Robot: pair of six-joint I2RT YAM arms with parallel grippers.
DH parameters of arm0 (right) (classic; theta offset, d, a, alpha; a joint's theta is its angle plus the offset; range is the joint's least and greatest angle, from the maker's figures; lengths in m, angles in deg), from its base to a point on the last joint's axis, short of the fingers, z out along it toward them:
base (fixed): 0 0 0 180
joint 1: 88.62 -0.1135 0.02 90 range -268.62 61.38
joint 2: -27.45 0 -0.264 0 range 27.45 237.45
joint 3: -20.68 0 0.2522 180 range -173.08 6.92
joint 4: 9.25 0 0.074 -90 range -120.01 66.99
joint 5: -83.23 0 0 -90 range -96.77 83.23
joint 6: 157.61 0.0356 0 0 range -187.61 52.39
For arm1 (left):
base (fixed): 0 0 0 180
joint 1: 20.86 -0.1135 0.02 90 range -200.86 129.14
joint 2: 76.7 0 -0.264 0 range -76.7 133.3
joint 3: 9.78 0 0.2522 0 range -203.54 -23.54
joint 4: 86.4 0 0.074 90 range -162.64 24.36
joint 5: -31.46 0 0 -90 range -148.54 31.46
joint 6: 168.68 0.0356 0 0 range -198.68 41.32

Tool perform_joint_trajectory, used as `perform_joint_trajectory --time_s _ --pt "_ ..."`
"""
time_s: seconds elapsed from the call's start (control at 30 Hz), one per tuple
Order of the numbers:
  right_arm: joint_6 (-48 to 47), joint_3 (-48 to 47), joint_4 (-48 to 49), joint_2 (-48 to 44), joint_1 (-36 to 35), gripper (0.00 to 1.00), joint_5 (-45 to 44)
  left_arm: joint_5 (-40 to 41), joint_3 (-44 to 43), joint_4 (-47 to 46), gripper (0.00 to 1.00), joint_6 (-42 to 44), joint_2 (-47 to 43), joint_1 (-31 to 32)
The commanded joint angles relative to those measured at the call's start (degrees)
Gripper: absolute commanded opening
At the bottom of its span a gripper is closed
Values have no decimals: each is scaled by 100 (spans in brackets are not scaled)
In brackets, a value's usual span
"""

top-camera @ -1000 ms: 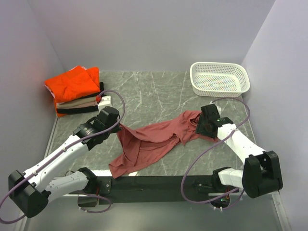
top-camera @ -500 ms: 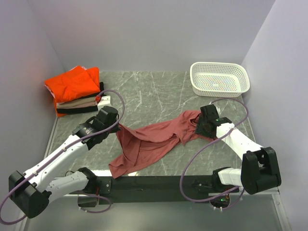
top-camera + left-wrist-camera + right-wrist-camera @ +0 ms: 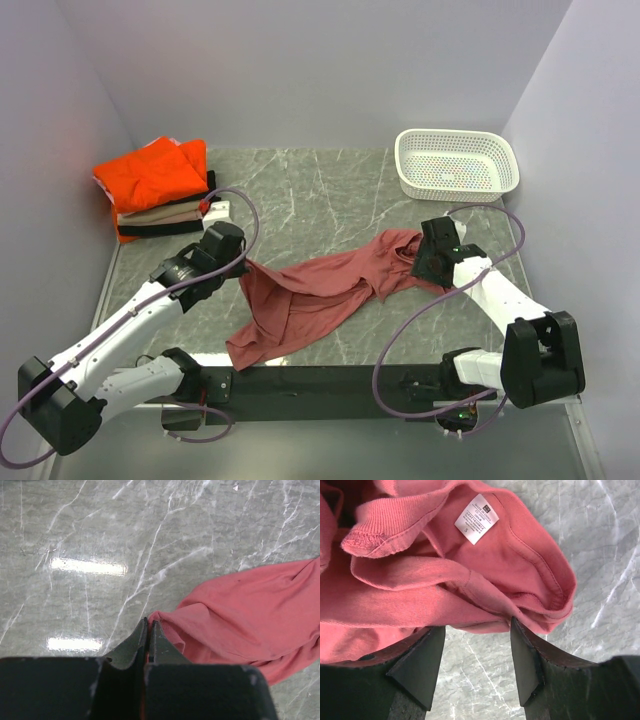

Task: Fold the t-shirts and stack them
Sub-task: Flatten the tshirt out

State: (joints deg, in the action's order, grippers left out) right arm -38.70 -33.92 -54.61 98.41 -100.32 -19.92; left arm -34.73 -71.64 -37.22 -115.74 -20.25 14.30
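Jaws of the left gripper (image 3: 149, 622) clamp an edge of the salmon shirt (image 3: 312, 290). At its collar (image 3: 555, 580) (label (image 3: 476, 518) showing), the right gripper (image 3: 476, 628) stands open.

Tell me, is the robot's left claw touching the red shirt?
Touching. The left wrist view shows the left gripper with its jaws closed together, and the corner of the red shirt runs right up into their tips.
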Motion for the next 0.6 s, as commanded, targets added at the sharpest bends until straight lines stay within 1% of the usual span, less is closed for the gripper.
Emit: perform_joint_trajectory --time_s 0.0,0.13,0.3,0.33,0.37,0.4,0.47,0.5,0.57 --pt "28 -152 -14 -135 54 62 -189 -8 11 -35 0 76 -178 -35" --pt "10 -100 91 32 63 61 -136 -35 19 -44 0 76 -160 -35" --pt "-25 -21 171 32 54 49 -48 -17 20 -26 0 67 -195 -44" --pt "-34 -38 162 6 54 44 -39 -17 20 -18 0 67 -204 -53" --pt "-25 -56 154 -20 63 42 -48 -8 20 -18 0 67 -204 -44" --pt "-34 -64 119 -47 54 35 -30 -8 20 -9 0 67 -204 -53" --pt "-43 -99 83 -152 54 26 -13 -8 20 -17 0 67 -213 -61" --pt "-60 -108 57 -187 54 17 -4 -17 28 -26 0 67 -213 -53" --pt "-69 -117 48 -266 54 7 -4 -17 37 -53 0 76 -213 -53"
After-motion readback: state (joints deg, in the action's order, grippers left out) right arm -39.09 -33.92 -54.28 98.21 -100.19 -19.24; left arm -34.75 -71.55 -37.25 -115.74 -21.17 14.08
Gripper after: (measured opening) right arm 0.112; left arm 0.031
